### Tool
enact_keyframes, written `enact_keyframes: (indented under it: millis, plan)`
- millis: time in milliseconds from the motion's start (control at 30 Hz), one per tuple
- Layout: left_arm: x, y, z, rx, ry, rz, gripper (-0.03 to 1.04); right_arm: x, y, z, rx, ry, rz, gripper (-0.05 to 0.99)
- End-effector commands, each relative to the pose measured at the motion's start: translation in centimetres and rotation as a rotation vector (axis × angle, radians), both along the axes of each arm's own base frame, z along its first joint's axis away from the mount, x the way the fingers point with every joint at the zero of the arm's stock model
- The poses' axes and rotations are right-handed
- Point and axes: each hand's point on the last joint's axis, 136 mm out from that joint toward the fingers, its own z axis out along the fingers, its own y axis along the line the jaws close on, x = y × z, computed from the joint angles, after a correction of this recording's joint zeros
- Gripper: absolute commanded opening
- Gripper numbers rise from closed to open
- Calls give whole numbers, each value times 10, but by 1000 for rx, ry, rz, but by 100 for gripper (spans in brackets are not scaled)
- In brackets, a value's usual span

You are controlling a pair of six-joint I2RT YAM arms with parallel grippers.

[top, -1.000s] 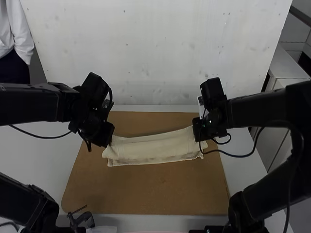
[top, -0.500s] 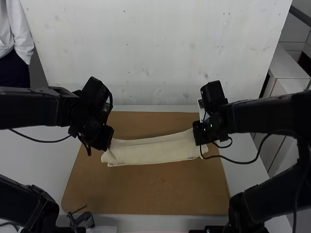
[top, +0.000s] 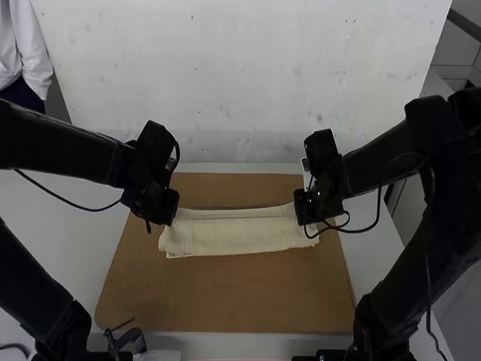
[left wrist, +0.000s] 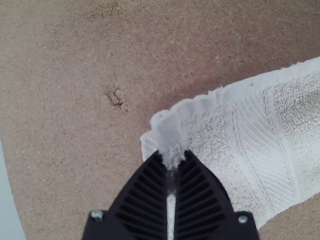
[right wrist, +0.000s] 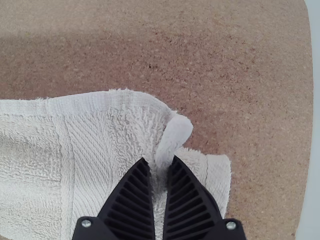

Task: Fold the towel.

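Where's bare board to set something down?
Widest: brown board between the towel and the board's near edge. Narrower: strip between towel and far edge. Crowded: towel ends, at left end effector and right end effector.

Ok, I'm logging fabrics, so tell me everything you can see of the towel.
The towel is off-white, with looped pile, a ribbed woven band near each end and a smooth hem. It is folded into a long strip across the brown board, a lower layer peeking out at both ends. The left gripper pinches it near one end, the right gripper near the other, bunching the cloth there.
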Motion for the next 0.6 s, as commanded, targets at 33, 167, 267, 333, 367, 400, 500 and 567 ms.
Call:
enact_keyframes:
  millis: [33,167,267,333,367,400,500,567]
  plan:
    - [22,12,9,54,-45,40,2,18,-12,6,-22,-31,-61,2]
    - [24,13,3,59,-35,46,2,21,-11,3,-27,-22,-64,2]
    - [25,12,4,60,-42,45,2,23,-11,-1,-32,-17,-66,2]
    - [27,14,3,69,-49,51,2,25,-13,-3,-37,-21,-78,2]
    - [30,14,4,74,-59,54,2,27,-13,-3,-38,-30,-81,2]
    - [33,14,5,74,-72,59,2,29,-12,-4,-37,-32,-82,2]
    - [40,15,5,80,-89,54,2,30,-12,-7,-33,-32,-87,6]
    - [42,15,7,83,-94,48,26,30,-12,-7,-26,-33,-93,27]
